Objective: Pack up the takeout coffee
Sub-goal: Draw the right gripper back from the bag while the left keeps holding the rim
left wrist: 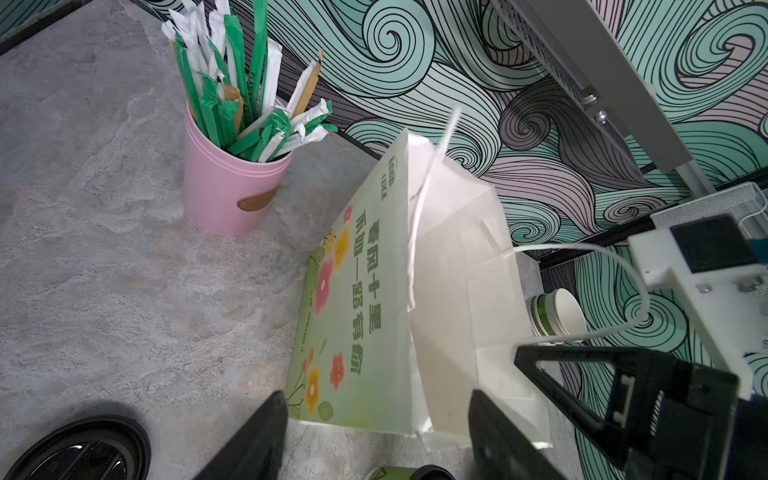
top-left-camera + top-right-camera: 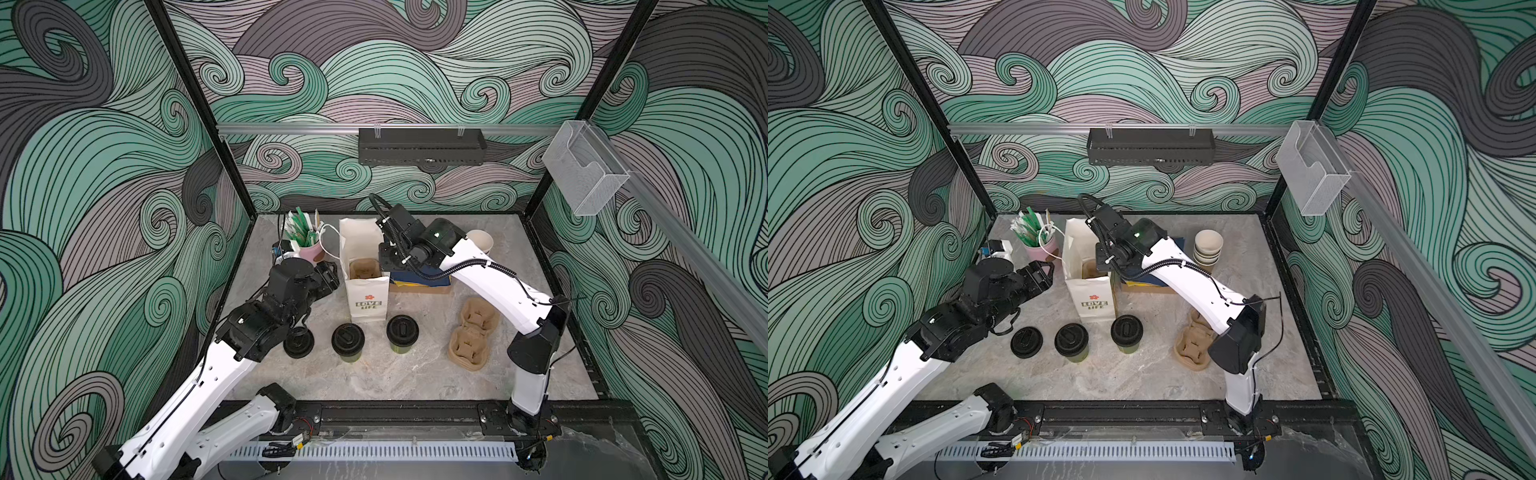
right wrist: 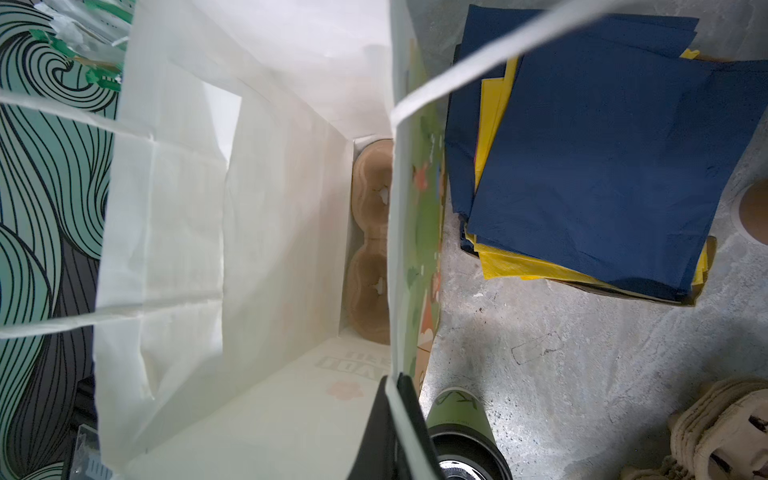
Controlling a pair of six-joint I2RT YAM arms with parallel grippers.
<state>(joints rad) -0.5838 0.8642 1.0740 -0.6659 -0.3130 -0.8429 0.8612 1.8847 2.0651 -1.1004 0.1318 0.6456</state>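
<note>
1. Right gripper (image 3: 392, 384): jaws pinched tight on the right-hand broad wall of the tall white paper carrier bag (image 2: 365, 305), at its open rim. The paper runs between the two black fingers.
2. Left gripper (image 1: 378, 399): jaws spread wide, holding nothing, levelled at the bag's left face and just beside it. Contact cannot be told.
3. Takeout coffee: two small olive-green paper cups, each capped by a round black plastic sip lid, stand upright on the grey stone-patterned worktop (image 2: 415, 374), nearer its front edge than its back edge. Of these, the left-hand cup (image 2: 348, 341) stands just before the bag's front left corner, and the right-hand cup (image 2: 402, 331) stands just before the bag's front right corner. Neither is in the bag.
4. Short stack of loose black plastic lids (image 2: 298, 344): in the same row, toward the left edge.
5. Stack of brown moulded-pulp cup carriers (image 2: 471, 334): toward the right edge, partly under the right arm.
6. Bag: upright and open at mid-worktop, "LOVE LIFE" printed on its narrow front. One brown pulp carrier (image 3: 370, 249) lies on its floor.
7. Pile of navy and yellow paper napkins (image 3: 602, 166): just right of the bag.
8. Pink round pot of green-and-white wrapped straws (image 1: 224, 191): left of the bag, toward the back edge.
9. Stack of lidless white-lined paper cups (image 2: 1208, 249): beyond the napkins, toward the back right corner.
</note>
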